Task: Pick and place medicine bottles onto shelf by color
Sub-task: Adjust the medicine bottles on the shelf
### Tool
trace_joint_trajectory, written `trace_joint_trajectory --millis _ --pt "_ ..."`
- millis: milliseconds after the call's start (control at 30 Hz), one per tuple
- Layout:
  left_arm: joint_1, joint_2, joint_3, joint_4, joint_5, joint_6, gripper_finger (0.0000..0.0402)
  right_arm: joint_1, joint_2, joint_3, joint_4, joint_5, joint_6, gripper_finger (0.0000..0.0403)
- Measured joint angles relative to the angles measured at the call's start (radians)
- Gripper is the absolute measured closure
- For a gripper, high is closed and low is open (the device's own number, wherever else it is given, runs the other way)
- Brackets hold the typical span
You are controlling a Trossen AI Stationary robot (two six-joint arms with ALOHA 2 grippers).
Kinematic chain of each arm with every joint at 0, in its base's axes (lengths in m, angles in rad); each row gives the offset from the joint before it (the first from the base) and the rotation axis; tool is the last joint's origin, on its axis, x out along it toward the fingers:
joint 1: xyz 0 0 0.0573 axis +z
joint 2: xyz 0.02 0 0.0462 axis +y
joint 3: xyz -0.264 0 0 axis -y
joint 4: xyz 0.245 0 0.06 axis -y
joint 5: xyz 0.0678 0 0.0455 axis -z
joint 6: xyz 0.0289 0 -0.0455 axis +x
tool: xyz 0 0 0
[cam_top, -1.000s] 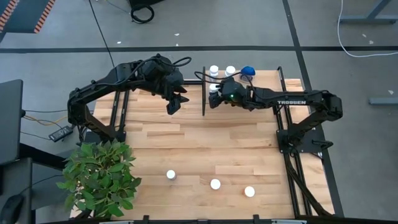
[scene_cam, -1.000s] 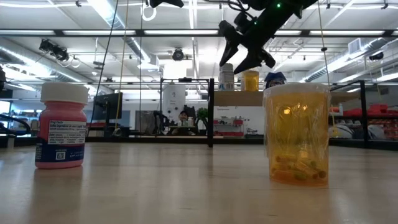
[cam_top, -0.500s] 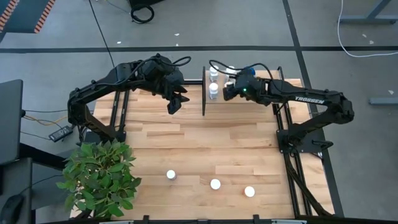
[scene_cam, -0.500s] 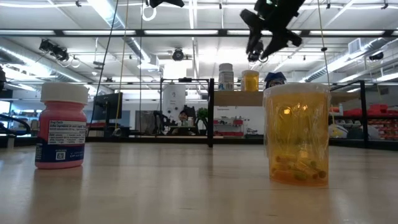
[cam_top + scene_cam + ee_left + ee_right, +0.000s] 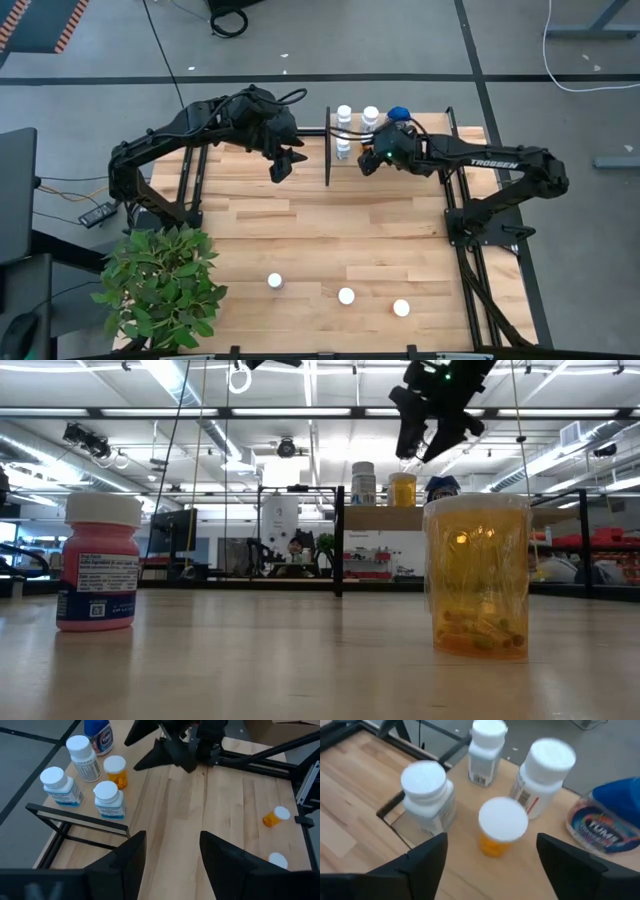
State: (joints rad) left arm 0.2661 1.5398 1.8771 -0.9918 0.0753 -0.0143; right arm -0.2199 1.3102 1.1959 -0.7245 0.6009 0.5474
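Note:
On the shelf (image 5: 465, 860) at the table's far side stand an orange medicine bottle (image 5: 502, 827), three white ones (image 5: 427, 795) (image 5: 486, 750) (image 5: 545, 775) and a squat blue one (image 5: 615, 817), all upright on their bases. My right gripper (image 5: 495, 870) hovers open above and just short of the orange bottle, touching nothing; it also shows up high in the low view (image 5: 425, 435). My left gripper (image 5: 285, 165) hangs open over the table left of the shelf's black rail (image 5: 328, 150), with nothing between its fingers (image 5: 125, 865).
Three white-capped bottles (image 5: 275, 282) (image 5: 346, 296) (image 5: 401, 308) stand near the table's front edge; the low view shows a pink one (image 5: 98, 565) and an orange one (image 5: 478, 575). A green plant (image 5: 160, 285) fills the near left corner. Bare wood lies between.
My right gripper has risen from the bottles on the shelf and drawn back toward the table's right edge, its wrist turning. The orange bottle stays upright on the shelf beside the white one.

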Motion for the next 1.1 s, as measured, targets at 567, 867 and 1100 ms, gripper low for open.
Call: trace_joint_trajectory --millis 567,867,1100 --pt "0.000 0.000 0.000 0.000 0.000 0.001 0.0207 -0.106 0.000 -0.049 0.105 -0.013 0.091 0.0060" --pt "0.000 0.000 -0.001 0.000 0.000 0.000 0.0205 -0.105 0.070 -0.049 0.124 -0.067 0.098 0.0060" --pt "0.000 0.000 -0.002 -0.001 0.000 -0.014 0.0207 -0.105 0.106 -0.050 0.142 -0.056 0.100 0.0060"
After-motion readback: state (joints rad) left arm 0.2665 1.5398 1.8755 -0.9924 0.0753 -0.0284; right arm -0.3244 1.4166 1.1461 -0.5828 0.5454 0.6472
